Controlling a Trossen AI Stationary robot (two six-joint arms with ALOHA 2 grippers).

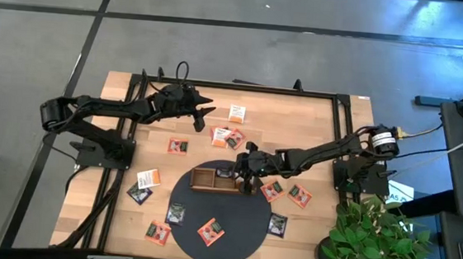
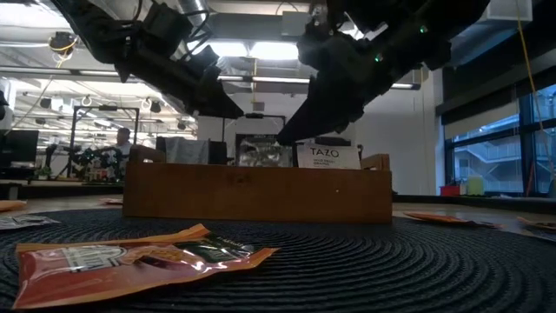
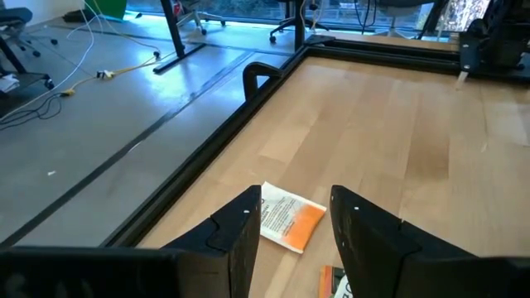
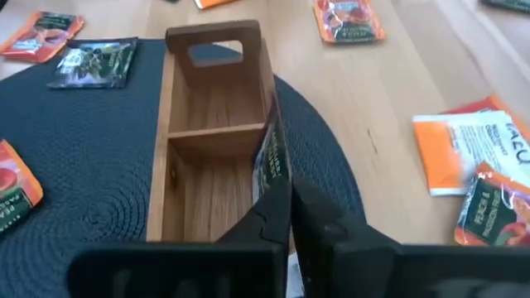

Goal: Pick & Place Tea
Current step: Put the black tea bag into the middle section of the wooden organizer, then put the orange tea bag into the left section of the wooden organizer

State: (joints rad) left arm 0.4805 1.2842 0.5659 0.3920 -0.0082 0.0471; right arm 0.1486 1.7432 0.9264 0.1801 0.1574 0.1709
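A brown wooden tray (image 1: pixel 207 180) stands on a round dark mat (image 1: pixel 232 221) at the table's middle. My right gripper (image 4: pixel 281 194) reaches in from the right over the tray's right end (image 1: pixel 236 176), shut on a dark tea sachet (image 4: pixel 270 161) that stands on edge. In the low view, a silvery sachet (image 2: pixel 261 153) and a white one (image 2: pixel 328 156) stand upright in the tray below my right gripper (image 2: pixel 287 137). My left gripper (image 1: pixel 206 115) hangs open near the middle of the table's far side, above a white-and-orange sachet (image 3: pixel 290 219) that lies flat on the wood. My right gripper pinches the dark sachet's upper edge (image 4: pixel 275 184) between its two fingers. The fingers slant down from the table's right side and lie along the sachet. The sachet stands upright on edge against the tray's far long wall (image 4: pixel 267 91), its lower part down in the middle compartment.
Several more sachets lie flat around the tray, on the mat (image 1: pixel 211 231) and on the wood (image 1: pixel 178 145), (image 1: pixel 299 196), (image 1: pixel 228 136). A black rail (image 1: pixel 218 85) frames the table. A potted plant (image 1: pixel 372 240) stands at the near right corner.
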